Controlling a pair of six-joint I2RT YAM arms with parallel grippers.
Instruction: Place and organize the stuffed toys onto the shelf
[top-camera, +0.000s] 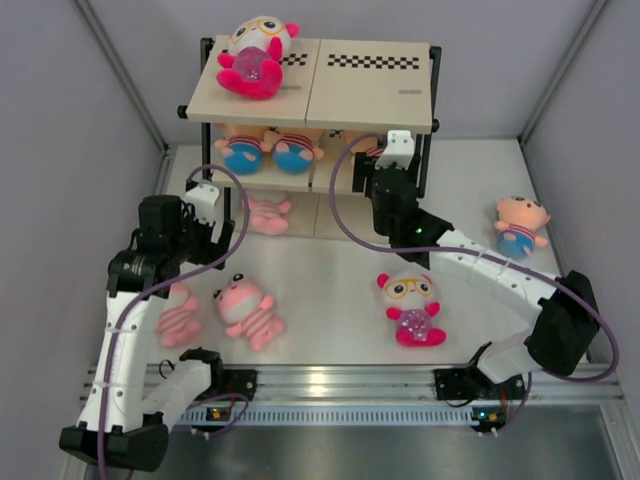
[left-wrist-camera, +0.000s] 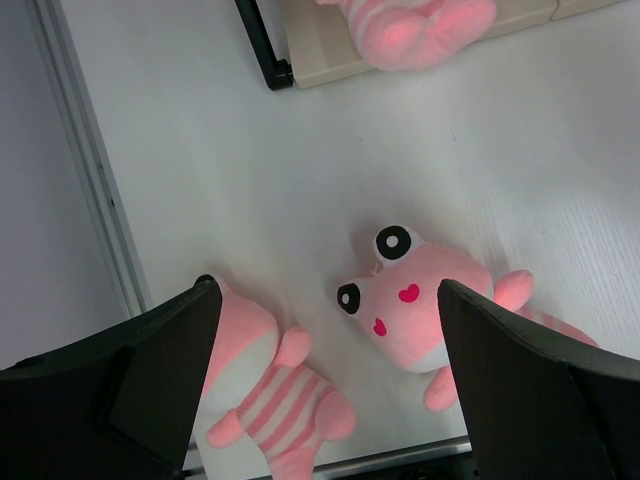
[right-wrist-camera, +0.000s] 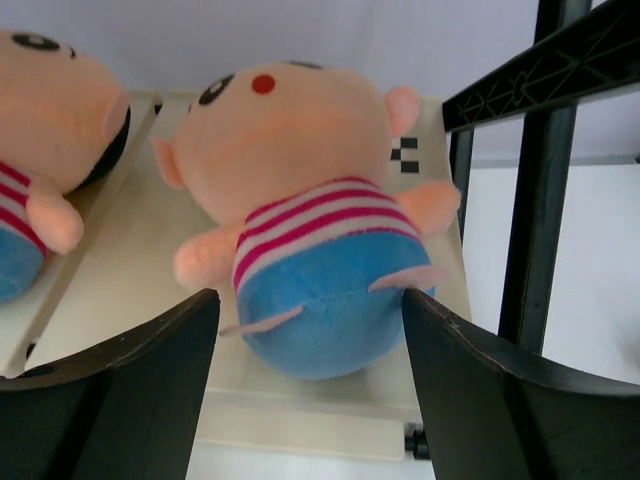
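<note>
The shelf (top-camera: 370, 90) stands at the back. A white-and-magenta toy (top-camera: 250, 55) lies on its top board. Two peach toys (top-camera: 268, 152) sit on the middle tier and a pink striped one (top-camera: 265, 212) on the bottom tier. My right gripper (top-camera: 383, 168) is open at the middle tier, its fingers either side of a third peach toy (right-wrist-camera: 310, 230) that rests on the board (right-wrist-camera: 120, 290). My left gripper (top-camera: 212, 240) is open and empty above two pink striped toys (left-wrist-camera: 285, 400) (left-wrist-camera: 420, 310) lying on the table.
A white-and-magenta toy (top-camera: 412, 305) lies at centre front and a peach toy (top-camera: 520, 225) at the right. The shelf's black post (right-wrist-camera: 530, 200) stands just right of my right fingers. The shelf foot (left-wrist-camera: 265, 50) is ahead of my left gripper.
</note>
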